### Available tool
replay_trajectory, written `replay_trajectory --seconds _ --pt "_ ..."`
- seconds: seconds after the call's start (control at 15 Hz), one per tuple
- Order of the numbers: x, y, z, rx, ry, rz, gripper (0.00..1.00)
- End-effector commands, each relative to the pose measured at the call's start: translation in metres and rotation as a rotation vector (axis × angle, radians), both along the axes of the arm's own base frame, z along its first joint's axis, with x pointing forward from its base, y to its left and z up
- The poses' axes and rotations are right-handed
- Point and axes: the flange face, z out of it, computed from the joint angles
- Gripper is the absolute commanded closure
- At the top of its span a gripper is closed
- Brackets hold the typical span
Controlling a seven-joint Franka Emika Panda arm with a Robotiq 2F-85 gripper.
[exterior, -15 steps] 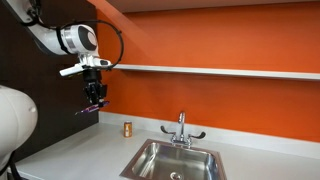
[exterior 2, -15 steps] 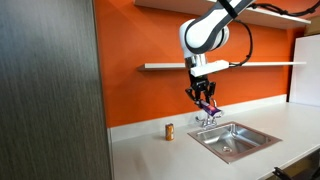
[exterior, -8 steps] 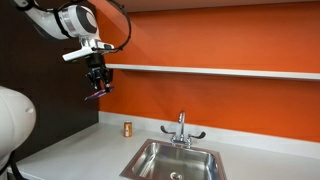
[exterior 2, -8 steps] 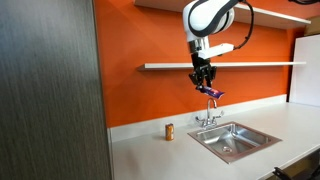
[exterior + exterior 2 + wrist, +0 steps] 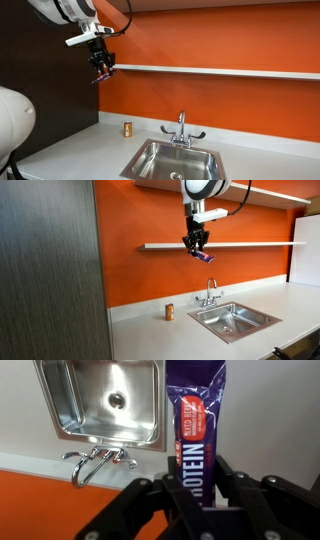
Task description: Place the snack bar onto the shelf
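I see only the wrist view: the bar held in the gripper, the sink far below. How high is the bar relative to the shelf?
Observer: In both exterior views the snack bar hangs from the gripper about level with the shelf.
Operator: Is anything on the counter beside the sink?
Observer: A small can stands upright on the countertop, apart from the sink.
Operator: And above the shelf?
Observer: A second, higher ledge runs along the wall in an exterior view.

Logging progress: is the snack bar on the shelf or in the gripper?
In the gripper. The wrist view shows it shut on the snack bar; in an exterior view the bar hangs near the shelf.
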Motion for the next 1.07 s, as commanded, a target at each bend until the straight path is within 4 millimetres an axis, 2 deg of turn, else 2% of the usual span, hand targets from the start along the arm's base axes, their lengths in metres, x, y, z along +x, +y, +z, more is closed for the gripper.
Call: replay_trajectory --seconds 0.0,0.33,0.53,1.0 --pt "0.008 0.006 0.047 -0.043 -0.065 0.016 0.86" --pt "0.028 0.009 0.092 -0.046 -0.168 0.028 0.86" --pt "0.045 0.006 0.111 -0.046 -0.207 0.030 0.86" --pt "0.101 0.004 0.125 -0.060 -0.230 0.044 0.86"
